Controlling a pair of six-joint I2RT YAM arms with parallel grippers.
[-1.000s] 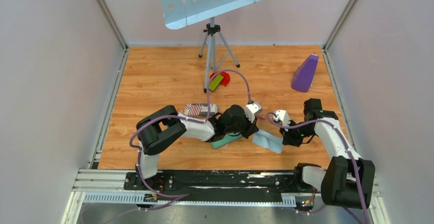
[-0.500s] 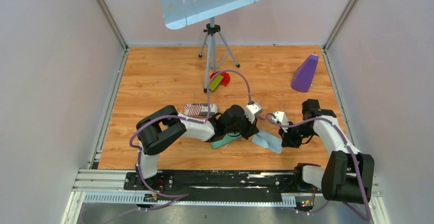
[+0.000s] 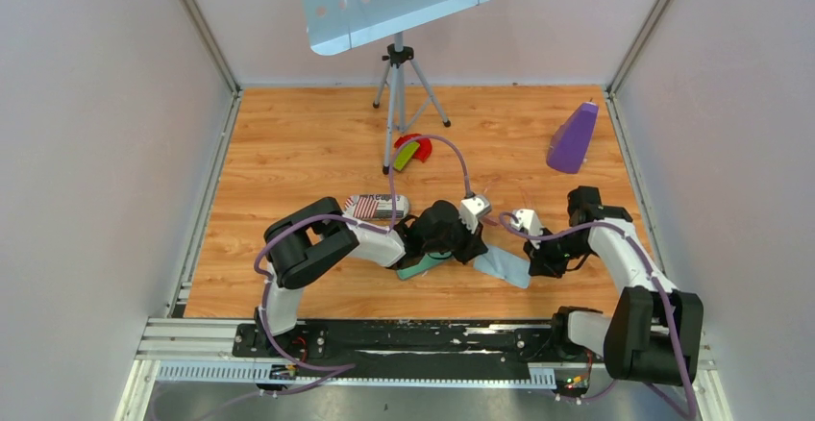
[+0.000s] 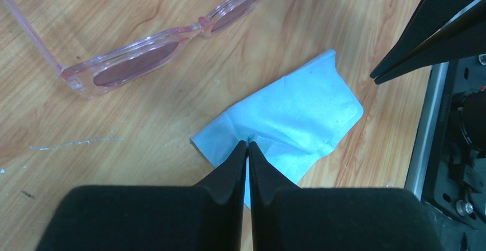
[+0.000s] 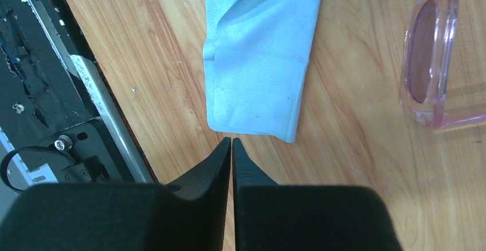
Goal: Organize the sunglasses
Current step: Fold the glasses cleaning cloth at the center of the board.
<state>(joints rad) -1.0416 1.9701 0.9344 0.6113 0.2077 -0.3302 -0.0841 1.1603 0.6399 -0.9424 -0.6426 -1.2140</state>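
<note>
The left fingers [image 4: 229,171] are pressed shut. Their tips sit on one edge of the blue cloth [image 4: 286,125], and a small fold pokes up right there, so they look like they are pinching that edge. The right fingers [image 5: 215,165] are shut too, but they hold nothing. Their tips point at the opposite edge of the cloth, just off it.

The cloth lies partly folded on the wooden surface [image 4: 86,148]. The sunglasses [image 4: 132,62] are pink and see-through. They lie open on the surface near the cloth, on its far side from the arms' bases, and do not touch it.

The step in hand looks like handling the cloth, and the sunglasses are not yet picked up. To do it well, the left fingers should keep a firm pinch and go up slowly, so the thin cloth does not slip out. It should not be pulled toward the sunglasses, because it could knock them. If the right fingers are to help, they must open first and then close on the free edge of the cloth. The cloth is soft and will hang and flop, so small, gentle moves are best.
</note>
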